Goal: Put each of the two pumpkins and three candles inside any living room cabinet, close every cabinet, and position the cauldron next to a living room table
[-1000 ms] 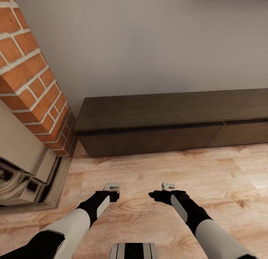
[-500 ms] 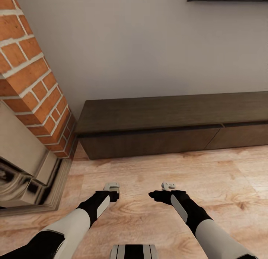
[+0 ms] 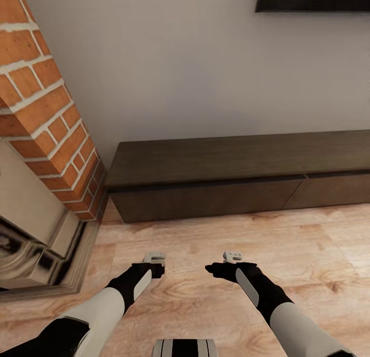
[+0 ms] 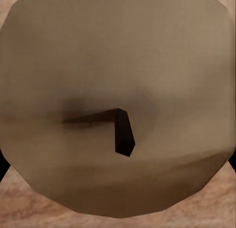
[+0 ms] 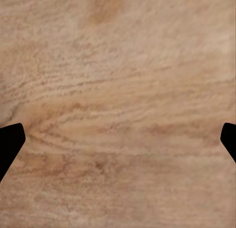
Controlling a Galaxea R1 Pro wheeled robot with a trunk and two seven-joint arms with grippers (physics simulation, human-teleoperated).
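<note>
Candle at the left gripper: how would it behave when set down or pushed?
The candle looks stubby with a broad round face: probably stable on end, apt to roll on its side. Its smooth surface may be slippery; it seems rigid.

Cabinet (image 3: 241, 180) against wall (image 3: 169, 69), fireplace (image 3: 38, 156) left; candle (image 4: 118, 110) seemingly in left tool

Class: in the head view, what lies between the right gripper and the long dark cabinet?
Bare wooden floor alone separates the right gripper from the cabinet.
</note>
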